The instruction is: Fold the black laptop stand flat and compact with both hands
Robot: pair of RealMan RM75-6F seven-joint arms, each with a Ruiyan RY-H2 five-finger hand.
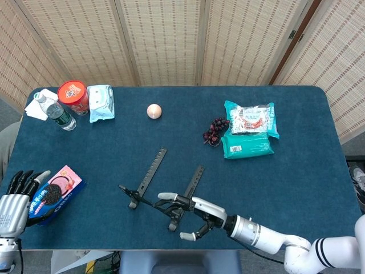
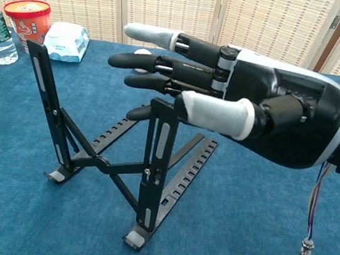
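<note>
The black laptop stand looked thin, stiff and light, best held by its upright bars. The right hand was spread above it, holding nothing; the left hand waited open, far off.

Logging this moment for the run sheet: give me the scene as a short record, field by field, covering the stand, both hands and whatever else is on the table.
stand: black laptop stand on the blue table, uprights raised, not flat
right hand: right hand over the stand's near upright, fingers extended; contact unclear
left hand: left hand at the table's near left edge, holding nothing
near left hand: cookie box
far left: water bottle, red cup, tissue pack
centre: ball
right: grapes, teal snack packs
</note>
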